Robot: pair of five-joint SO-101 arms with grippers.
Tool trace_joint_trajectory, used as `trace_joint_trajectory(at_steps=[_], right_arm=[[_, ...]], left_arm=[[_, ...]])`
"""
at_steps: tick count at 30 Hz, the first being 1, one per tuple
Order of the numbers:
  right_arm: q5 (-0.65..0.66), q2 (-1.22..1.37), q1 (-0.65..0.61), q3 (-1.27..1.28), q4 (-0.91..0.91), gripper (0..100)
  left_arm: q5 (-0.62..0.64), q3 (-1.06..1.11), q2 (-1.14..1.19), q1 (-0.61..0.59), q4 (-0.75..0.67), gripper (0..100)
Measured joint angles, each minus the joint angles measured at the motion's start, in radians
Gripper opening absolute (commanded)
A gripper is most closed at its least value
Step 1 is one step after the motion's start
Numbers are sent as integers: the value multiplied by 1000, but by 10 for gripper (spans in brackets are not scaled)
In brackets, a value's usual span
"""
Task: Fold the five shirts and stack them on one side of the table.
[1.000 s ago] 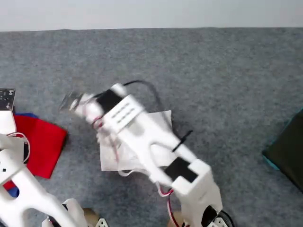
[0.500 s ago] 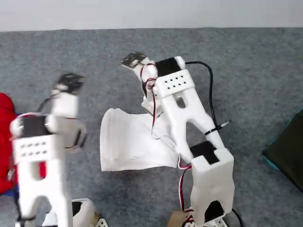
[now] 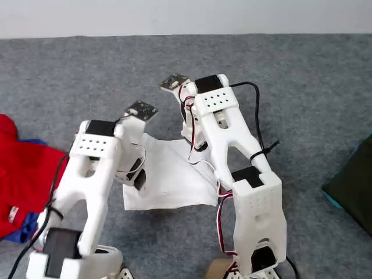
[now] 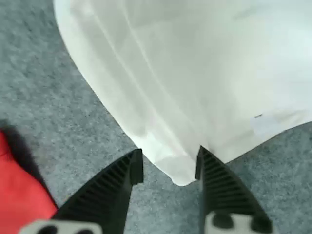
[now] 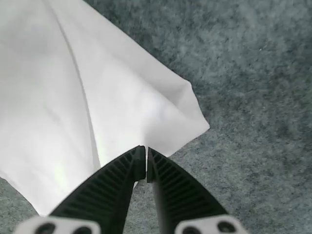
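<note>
Grey carpet point(image 3: 302, 87); white shirt point(image 3: 174, 180) partly hidden under arms point(image 3: 232, 139).

Grey carpet-like surface point(image 3: 302, 75); pale wall strip point(image 3: 186, 17) along its far edge

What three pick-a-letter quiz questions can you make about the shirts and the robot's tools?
1. Where is the red shirt?
A. at the left end of the table
B. hanging on a wall
C. in a basket

2. What colour is the shirt under the left tool?
A. blue
B. white
C. yellow

3. How is the left tool?
A. shut tight
B. open
C. holding the red shirt

Answers:
1 A, the high view shows it lying at the table's left end.
2 B, the white shirt lies right below it.
3 B, its fingers stand apart on either side of the shirt's corner.
</note>
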Motion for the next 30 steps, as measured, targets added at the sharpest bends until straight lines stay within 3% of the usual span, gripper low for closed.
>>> trace_joint_trajectory(at_steps=[12,30], right_arm=[[0,0,0,0,0,9],[0,0,3,0,0,9]], left_arm=[[58,0,9,121,-8,195],[68,-83,-64,127,54,194]])
